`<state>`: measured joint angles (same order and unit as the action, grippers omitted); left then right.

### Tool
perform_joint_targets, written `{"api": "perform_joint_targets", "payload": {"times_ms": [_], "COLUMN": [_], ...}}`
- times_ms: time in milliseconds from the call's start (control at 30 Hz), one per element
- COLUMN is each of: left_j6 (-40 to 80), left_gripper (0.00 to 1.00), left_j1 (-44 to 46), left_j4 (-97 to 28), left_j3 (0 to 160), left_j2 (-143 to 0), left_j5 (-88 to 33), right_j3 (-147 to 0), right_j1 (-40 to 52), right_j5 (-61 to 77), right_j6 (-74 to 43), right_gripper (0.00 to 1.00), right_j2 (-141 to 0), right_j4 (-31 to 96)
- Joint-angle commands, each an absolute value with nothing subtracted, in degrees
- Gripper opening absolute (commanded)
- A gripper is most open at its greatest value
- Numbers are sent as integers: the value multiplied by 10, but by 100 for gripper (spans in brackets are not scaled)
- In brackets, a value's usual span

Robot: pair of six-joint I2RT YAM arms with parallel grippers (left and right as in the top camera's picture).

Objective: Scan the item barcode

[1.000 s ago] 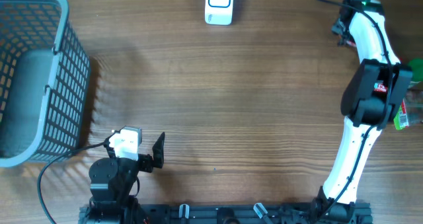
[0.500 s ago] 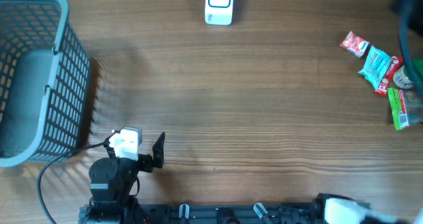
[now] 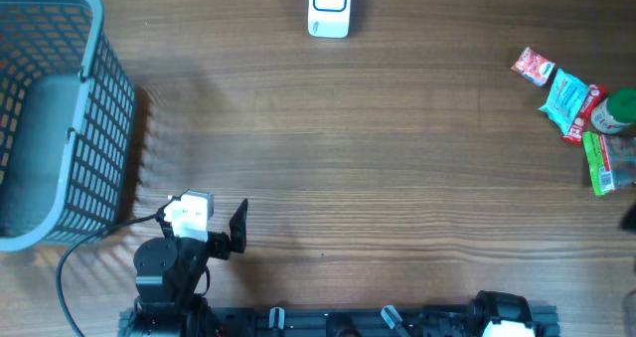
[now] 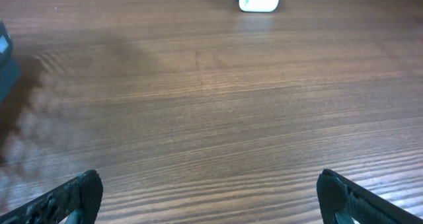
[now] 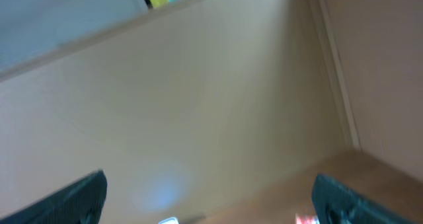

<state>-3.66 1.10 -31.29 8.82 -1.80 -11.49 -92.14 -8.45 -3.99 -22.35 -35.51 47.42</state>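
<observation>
Left gripper (image 4: 208, 191) spread wide over the tabletop (image 4: 218, 85), right gripper (image 5: 210, 196) wide too, facing a blurred wall (image 5: 198, 105), snack packets (image 3: 569, 95) clipped at the tabletop's right edge.

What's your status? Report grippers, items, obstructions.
Left gripper open, empty. Right gripper open, empty, aimed at wall. Snack packets far right, ungripped. Nothing between them and scanner.

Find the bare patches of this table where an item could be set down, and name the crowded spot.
Bare: the wide table middle between basket, white scanner and snack packets; also the near strip beside the left end effector. Crowded: the right edge, where the packets cluster.
</observation>
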Motion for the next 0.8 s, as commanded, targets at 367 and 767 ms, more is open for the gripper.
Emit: {"api": "perform_joint_targets", "payload": {"times_ms": [367,767], "left_j6": [-43,-43], "left_gripper": [100,100], "left_j1": [8,8], "left_j4": [-311,-311], "left_j3": [86,86], "left_j2": [-15,-15], "left_j5": [-120,-120], "right_j3": [-114,-3], "right_j1": [-52,-33], "right_j5": [-59,-58], "right_j6": [-330,-155], "right_gripper": [100,100], "right_j2": [-2,-2], "right_j4": [-56,-8]}}
